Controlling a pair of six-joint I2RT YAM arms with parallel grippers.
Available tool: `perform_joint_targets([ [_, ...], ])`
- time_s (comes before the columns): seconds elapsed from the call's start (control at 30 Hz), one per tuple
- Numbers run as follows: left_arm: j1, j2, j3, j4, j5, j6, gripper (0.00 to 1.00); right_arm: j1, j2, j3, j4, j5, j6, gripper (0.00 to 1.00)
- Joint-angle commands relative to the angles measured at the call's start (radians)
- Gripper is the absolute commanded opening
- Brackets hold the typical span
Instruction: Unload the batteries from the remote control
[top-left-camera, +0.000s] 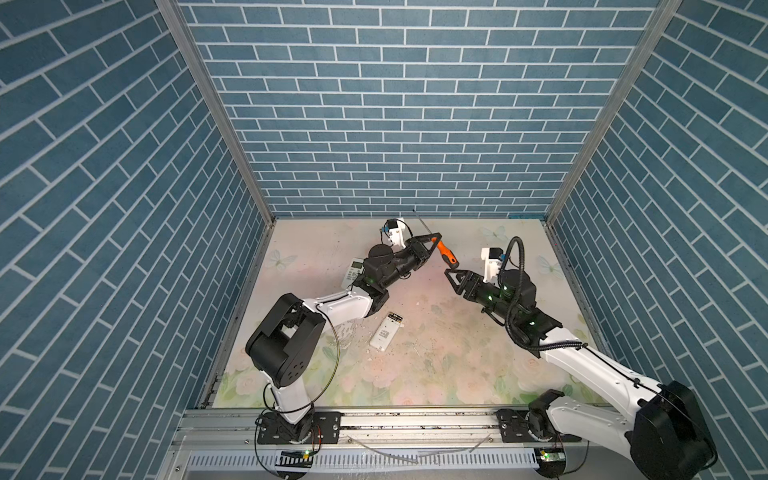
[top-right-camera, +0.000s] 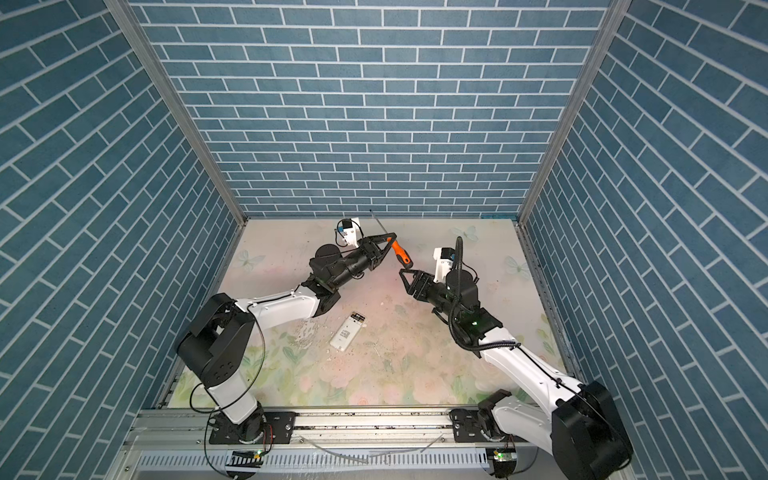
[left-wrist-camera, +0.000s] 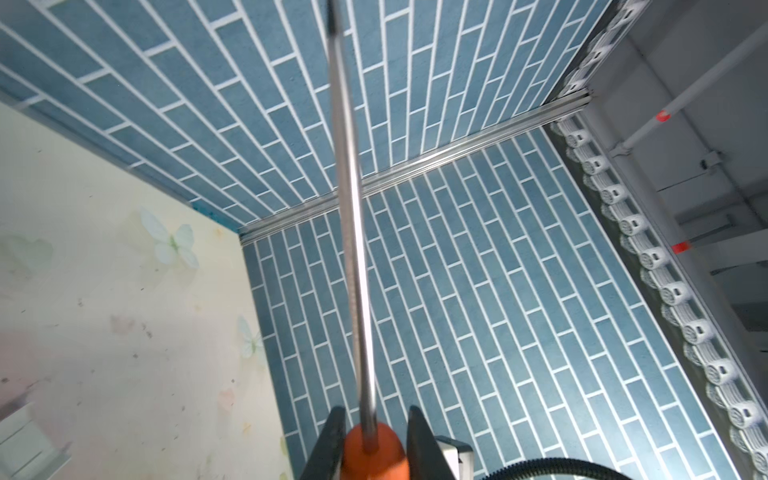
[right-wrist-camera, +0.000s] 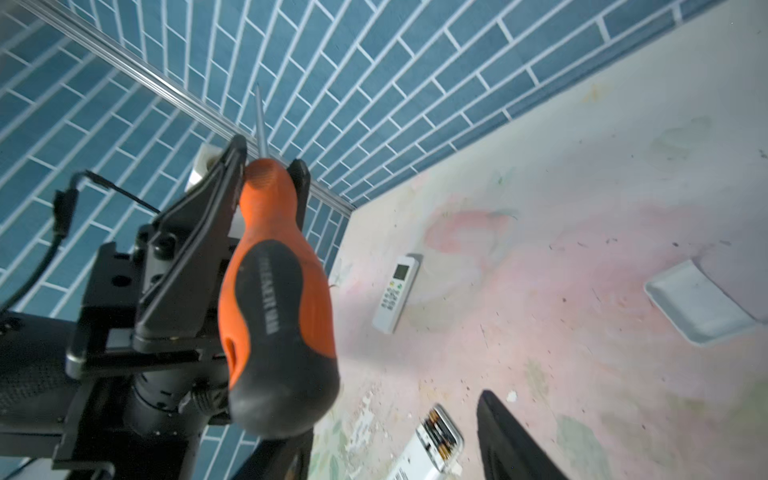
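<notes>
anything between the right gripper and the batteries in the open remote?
Nothing. In both top views only bare floral tabletop lies between the right gripper and the batteries in the open remote.

We read nothing: handle lettering on the orange-and-black screwdriver (right-wrist-camera: 274, 299) is blurred, and the label on the white rectangular remote control (top-left-camera: 385, 334) is too small.

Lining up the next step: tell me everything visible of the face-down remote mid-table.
The remote is a slim white plastic bar lying flat, back up and slanted, on the floral table. A printed label sits mid-back. Its far end is open, with batteries showing inside. Only the table touches it.
</notes>
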Motion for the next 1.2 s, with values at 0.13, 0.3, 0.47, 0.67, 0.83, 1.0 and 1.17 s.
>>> perform_joint_targets([
  [0.13,0.006,0.011,0.009,0.114,-0.017,-0.025,0.0,0.003,0.059,0.014,0.381,-0.024,0.133,0.63],
  [0.3,0.012,0.017,0.021,0.131,-0.013,-0.028,0.0,0.003,0.101,0.029,0.441,-0.057,0.177,0.63],
  [0.47,0.013,0.012,0.022,0.142,-0.009,-0.033,0.0,0.003,0.132,0.056,0.482,-0.064,0.184,0.61],
  [0.67,0.009,0.01,0.006,0.163,-0.013,-0.037,0.0,0.003,0.184,0.109,0.498,-0.074,0.194,0.57],
  [0.83,-0.01,0.019,-0.007,0.186,-0.021,-0.044,0.0,0.005,0.233,0.151,0.508,-0.081,0.207,0.51],
  [1.0,-0.047,0.033,-0.021,0.212,-0.032,-0.051,0.0,0.005,0.264,0.172,0.522,-0.084,0.217,0.45],
  [1.17,-0.083,0.053,-0.035,0.236,-0.033,-0.062,0.0,0.006,0.271,0.177,0.523,-0.084,0.216,0.42],
])
